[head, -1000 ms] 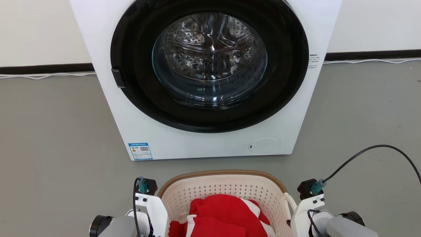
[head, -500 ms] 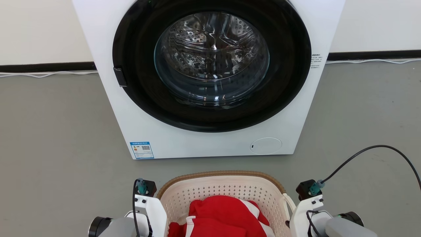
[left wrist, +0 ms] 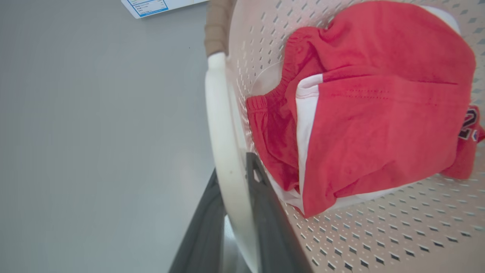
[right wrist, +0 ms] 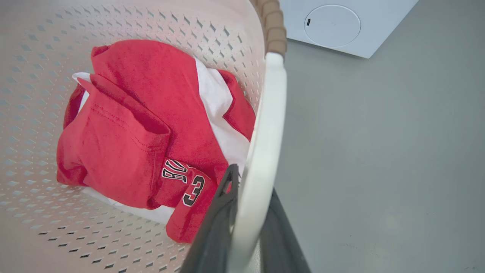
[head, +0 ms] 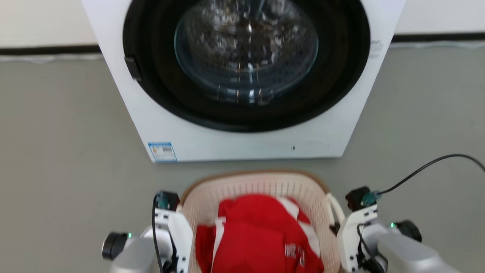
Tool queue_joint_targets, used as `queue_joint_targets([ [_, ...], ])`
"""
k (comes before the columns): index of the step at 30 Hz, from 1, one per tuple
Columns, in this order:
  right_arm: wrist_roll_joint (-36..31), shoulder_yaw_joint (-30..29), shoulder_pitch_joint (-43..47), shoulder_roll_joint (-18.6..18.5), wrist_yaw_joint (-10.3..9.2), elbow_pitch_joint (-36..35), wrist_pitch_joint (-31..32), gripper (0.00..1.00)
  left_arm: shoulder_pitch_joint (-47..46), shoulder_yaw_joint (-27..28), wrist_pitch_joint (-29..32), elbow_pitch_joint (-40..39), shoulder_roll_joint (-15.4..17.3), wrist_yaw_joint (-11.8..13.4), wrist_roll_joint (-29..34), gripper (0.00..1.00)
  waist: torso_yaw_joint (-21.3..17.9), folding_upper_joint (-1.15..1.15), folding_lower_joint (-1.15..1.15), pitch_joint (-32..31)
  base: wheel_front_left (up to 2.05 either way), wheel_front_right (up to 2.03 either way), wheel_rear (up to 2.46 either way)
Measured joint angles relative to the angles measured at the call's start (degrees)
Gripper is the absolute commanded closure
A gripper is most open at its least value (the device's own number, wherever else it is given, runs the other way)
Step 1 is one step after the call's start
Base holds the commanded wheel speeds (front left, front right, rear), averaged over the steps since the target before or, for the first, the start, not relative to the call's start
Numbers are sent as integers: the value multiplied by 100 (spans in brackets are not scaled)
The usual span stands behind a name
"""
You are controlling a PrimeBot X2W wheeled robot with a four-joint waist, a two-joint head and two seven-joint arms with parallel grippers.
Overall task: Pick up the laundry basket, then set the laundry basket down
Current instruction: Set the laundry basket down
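My left claw [left wrist: 232, 167] is clenched on the laundry basket's [head: 261, 182] left loop handle [left wrist: 221, 125], with one dark finger on each side of the white band. My right claw [right wrist: 253, 180] grasps the right loop handle [right wrist: 265, 113] the same way. The basket, carrying a red-and-white garment [head: 257, 227], is between my arms. Its brown far rim is near the washing machine [head: 242, 146], with a strip of grey floor [head: 64, 125] between them. Floor lies open on both sides. I cannot tell whether the basket is off the floor.
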Motion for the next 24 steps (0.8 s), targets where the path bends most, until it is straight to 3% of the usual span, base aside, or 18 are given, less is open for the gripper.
queue_joint_targets([
  [10,-308,1,-834,-90,3,160,-1072,100,-831,-31,-604,-30,-31,350,87,100,36,0,0,1200,0,0,0],
  [24,-509,-5,-1831,-220,9,301,-1740,100,-1900,-58,-1302,-43,-68,643,164,100,96,0,0,2999,0,0,0],
])
